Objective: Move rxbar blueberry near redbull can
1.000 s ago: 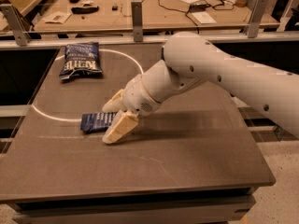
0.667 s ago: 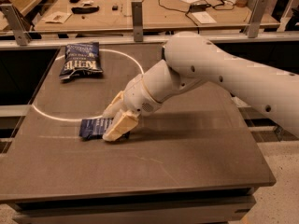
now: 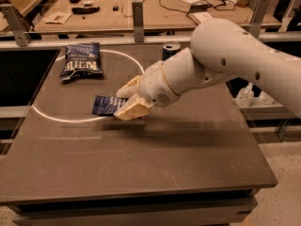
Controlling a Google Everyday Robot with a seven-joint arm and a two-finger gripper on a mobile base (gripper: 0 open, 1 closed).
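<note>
In the camera view, left of centre on the desk [image 3: 188,173], the rxbar blueberry [image 3: 104,105] is being held at its right end by the pincer [image 3: 130,99], which is closed on it. The carry is judged to be under way. Next, the bar is to be taken toward the far edge, where the redbull can [image 3: 171,49] is being mostly hidden by the arm [image 3: 235,55]. The bar is being lifted clear.

The bulky white arm [image 3: 235,55] is reaching leftward, its tan two-finger gripper [image 3: 120,103] at centre-left pinching a flat dark blue bar wrapper [image 3: 104,105].
</note>
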